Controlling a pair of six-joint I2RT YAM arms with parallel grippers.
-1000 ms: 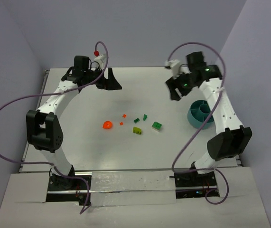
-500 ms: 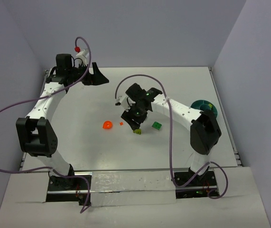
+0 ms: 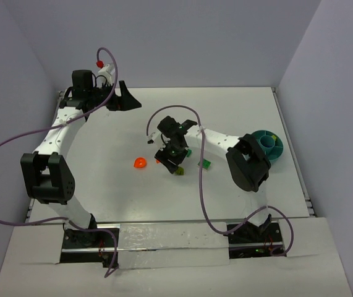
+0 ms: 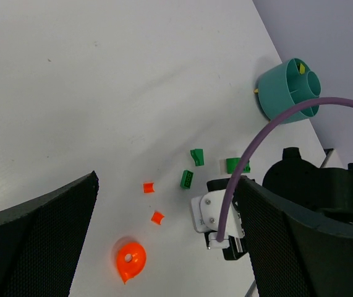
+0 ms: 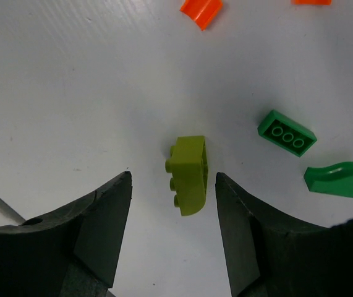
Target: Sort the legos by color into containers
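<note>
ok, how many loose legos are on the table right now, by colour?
orange-red legos: 3
green legos: 3
lime green brick: 1
Total: 7

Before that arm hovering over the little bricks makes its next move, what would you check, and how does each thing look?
1. Right gripper open: ok.
2. Lime green plastic brick between its fingers: ok, though it lies nearer one finger.
3. Dark green three-stud brick outside the fingers: ok.
4. Fingers low enough to grip: cannot tell.
5. Left gripper out of the way: ok, open at the far left of the table.
6. Round teal plastic bowl standing ready at the right edge: ok.
</note>
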